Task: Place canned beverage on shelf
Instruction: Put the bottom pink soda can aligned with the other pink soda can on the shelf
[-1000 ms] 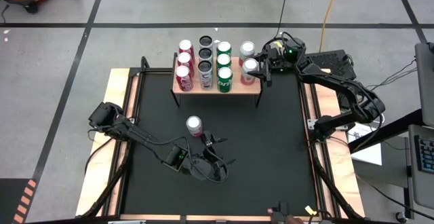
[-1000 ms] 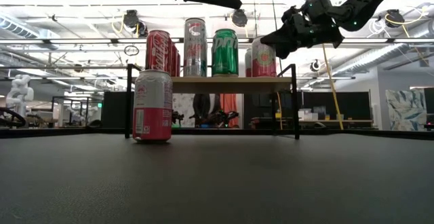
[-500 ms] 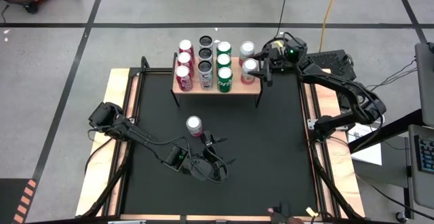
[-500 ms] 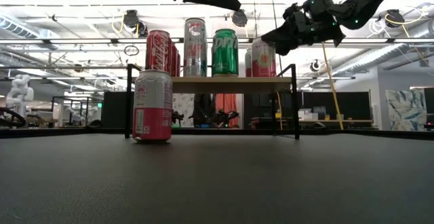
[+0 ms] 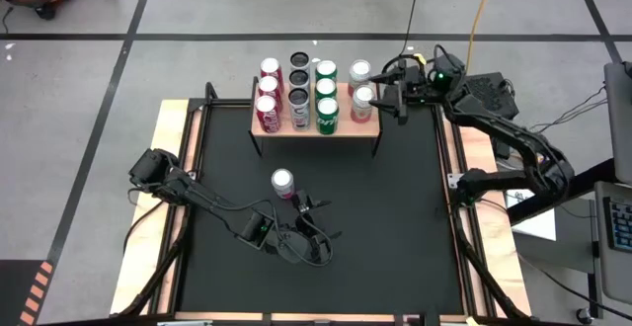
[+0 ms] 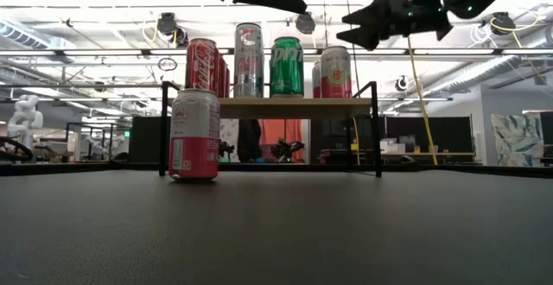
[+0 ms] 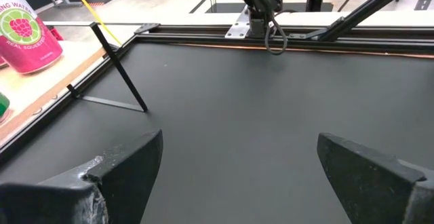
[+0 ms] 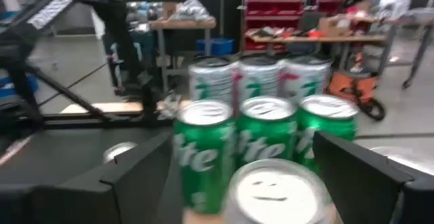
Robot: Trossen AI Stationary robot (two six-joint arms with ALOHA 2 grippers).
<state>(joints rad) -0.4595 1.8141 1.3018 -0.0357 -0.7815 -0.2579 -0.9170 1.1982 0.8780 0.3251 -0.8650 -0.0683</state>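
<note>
We see right tool (image 5: 387,99) apart, empty, beside pink can (image 5: 362,101) on shelf (image 5: 314,126); left tool (image 5: 314,229) apart over bench (image 5: 395,207).

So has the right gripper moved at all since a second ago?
Yes. In the high view the right gripper, open, has backed away from the shelf toward the table's right edge, leaving the pink can standing on the shelf.

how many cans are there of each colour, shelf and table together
red cans: 3
tall silver cans: 3
green cans: 3
pink cans: 3, with 2 on the shelf and 1 on the table
total: 12
</note>
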